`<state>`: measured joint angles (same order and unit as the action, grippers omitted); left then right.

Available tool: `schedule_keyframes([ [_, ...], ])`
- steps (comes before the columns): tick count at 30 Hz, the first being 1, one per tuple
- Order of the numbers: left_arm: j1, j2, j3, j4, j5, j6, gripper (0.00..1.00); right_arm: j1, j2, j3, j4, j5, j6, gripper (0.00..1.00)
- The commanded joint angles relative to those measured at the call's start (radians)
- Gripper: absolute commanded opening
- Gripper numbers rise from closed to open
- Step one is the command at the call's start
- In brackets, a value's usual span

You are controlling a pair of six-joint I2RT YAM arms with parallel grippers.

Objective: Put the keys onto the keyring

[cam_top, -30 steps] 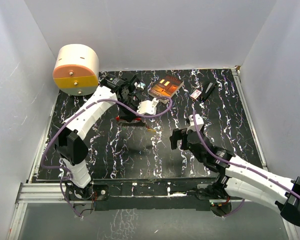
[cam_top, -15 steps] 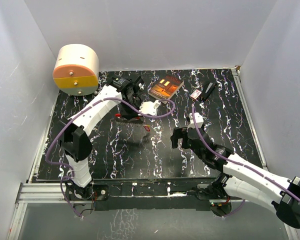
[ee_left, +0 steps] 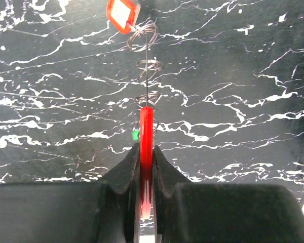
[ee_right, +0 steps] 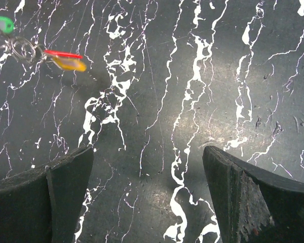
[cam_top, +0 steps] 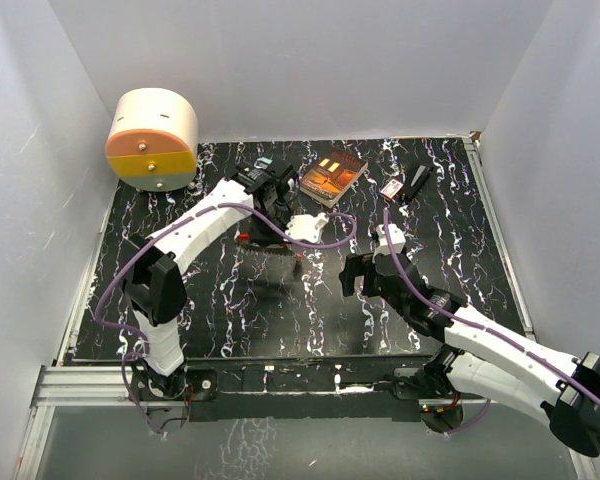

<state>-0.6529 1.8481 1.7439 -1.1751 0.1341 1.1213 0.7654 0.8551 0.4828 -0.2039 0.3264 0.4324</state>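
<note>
Left claw (ee_left: 147, 154): clamped on thin red plastic-headed key (ee_left: 147, 126)
Right claw (ee_right: 148, 172): apart, empty
Risk: silver wire keyring (ee_left: 143, 39) dangling beyond the clamped tips could swing, so the key may twist loose

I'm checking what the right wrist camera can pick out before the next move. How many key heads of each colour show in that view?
green key head: 1
red key head: 1
yellow key head: 1
Total: 3
</note>
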Motion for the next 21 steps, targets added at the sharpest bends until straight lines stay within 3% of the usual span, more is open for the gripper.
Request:
schedule_keyframes([
  [1,-0.03,-0.023,-0.031,-0.001,0.016,-0.035,0.04,-0.006,-0.02,0.042,0.053,-0.015,0.005,0.98],
  [10,-0.054,-0.02,-0.022,-0.056,0.076,-0.151,0.26,-0.006,-0.089,0.04,-0.011,-0.068,0.043,0.98],
  [12,-0.056,-0.016,-0.027,-0.061,0.1,-0.184,0.4,-0.006,-0.095,0.049,-0.039,-0.067,0.064,0.98],
  [15,-0.059,-0.018,-0.021,-0.065,0.143,-0.228,0.46,-0.005,-0.075,0.081,-0.104,-0.06,0.09,0.98],
  [20,-0.057,-0.088,-0.01,0.041,0.106,-0.331,0.51,-0.006,-0.061,0.106,-0.159,0.012,0.193,0.98],
  [21,-0.057,-0.114,-0.024,0.088,0.073,-0.362,0.62,-0.006,-0.058,0.107,-0.158,0.016,0.205,0.99],
])
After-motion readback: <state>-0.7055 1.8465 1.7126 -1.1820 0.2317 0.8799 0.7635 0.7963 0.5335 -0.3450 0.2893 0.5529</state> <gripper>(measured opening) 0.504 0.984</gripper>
